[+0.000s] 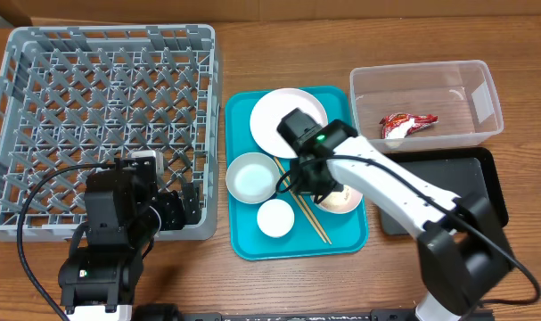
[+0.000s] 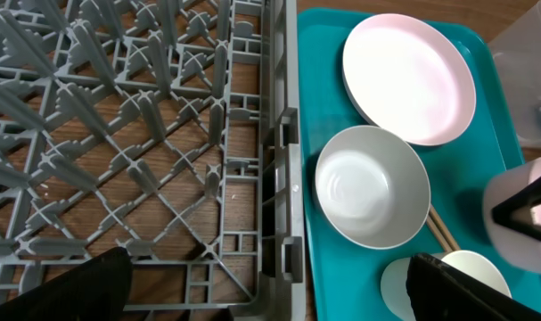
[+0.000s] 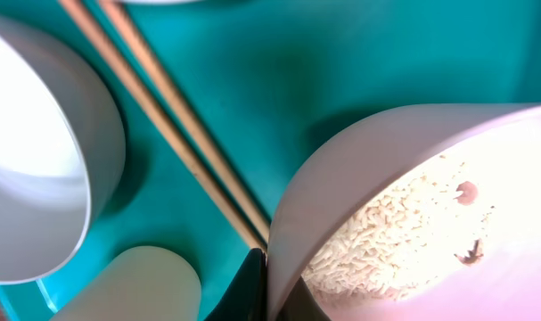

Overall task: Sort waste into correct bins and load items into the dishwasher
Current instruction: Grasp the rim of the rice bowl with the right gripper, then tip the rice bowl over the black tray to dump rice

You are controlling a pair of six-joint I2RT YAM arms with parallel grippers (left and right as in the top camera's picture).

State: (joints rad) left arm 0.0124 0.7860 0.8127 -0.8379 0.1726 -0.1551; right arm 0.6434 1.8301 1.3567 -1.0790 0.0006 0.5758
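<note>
Crumpled red-and-white wrapper [image 1: 407,124] already lies in the clear plastic tub [image 1: 488,96], far right. Grey lattice dish rack [image 1: 110,34], left, holds nothing yet. Right gripper [image 3: 268,290] jaws clamp the white rice dish [image 3: 413,160] by its rim on the teal tray [image 1: 341,239]; left gripper [image 2: 270,287] jaws stand apart.

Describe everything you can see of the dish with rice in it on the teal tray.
The rice dish is round, smooth and white with a low curved wall, ceramic or plastic by its look. White rice grains cling in a patch inside, with a few dark specks. It sits at the right side of the teal tray, partly hidden under the right arm from above. The right hand is closed on its rim. The chopsticks lie just beside it; contact is unclear.
</note>
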